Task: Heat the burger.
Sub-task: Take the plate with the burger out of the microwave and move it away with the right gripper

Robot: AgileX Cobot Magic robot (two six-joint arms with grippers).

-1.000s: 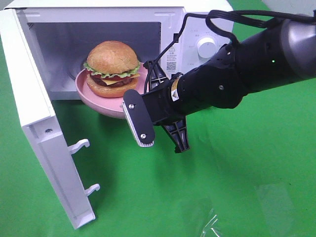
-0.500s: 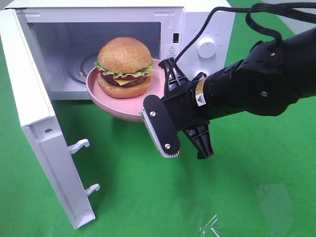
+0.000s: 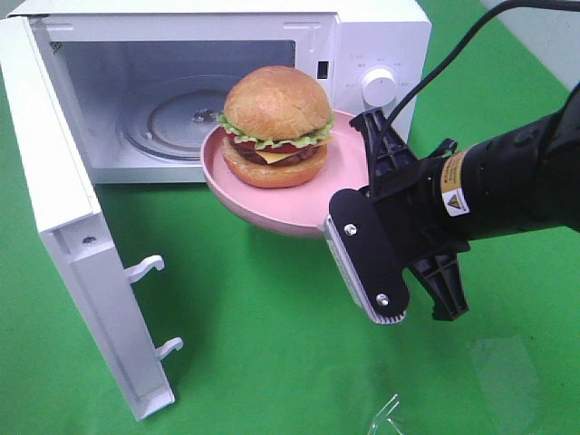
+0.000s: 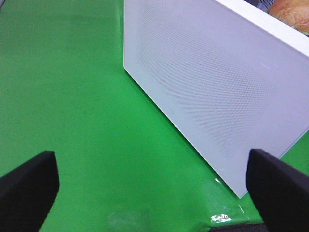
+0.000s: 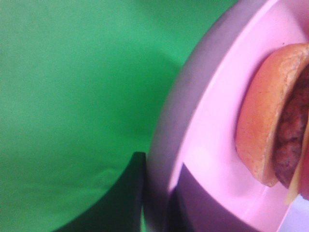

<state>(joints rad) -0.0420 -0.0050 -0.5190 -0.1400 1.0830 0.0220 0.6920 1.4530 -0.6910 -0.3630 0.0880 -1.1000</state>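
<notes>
Green cloth (image 3: 272,362) covers the whole work surface, with a white microwave (image 3: 381,45) parked at the back and its door (image 3: 63,227) swung wide open toward the front-left.

So the burger (image 3: 276,127) is sitting on a pink plate (image 3: 263,204), and the plate is up in the air just outside the microwave's mouth, in front of the right part of the opening, with only its right edge reaching the control panel. It's not inside; the glass turntable (image 3: 168,122) in there is bare. Bun's upright, nothing sliding as far as I can see.

The right gripper (image 3: 349,195) has the plate by its right-hand rim, jaws clamped on the edge. The wrist view backs that up: pink rim right in close, bottom bun and patty just past it. One-sided pinch on a loaded plate, so it could tip if things get jerky.

My guess on the step: the plate is in transit at the doorway, coming out. The next move needs the plate kept level, carried clear of the opening, set down, then let go.

Arm pose: right arm reaches in from the right edge, forearm roughly level, wrist rolled so the jaws stack over the rim.

The left gripper (image 4: 149,183) hangs low behind the door, fingers (image 4: 29,186) spread wide, holding nothing.
</notes>
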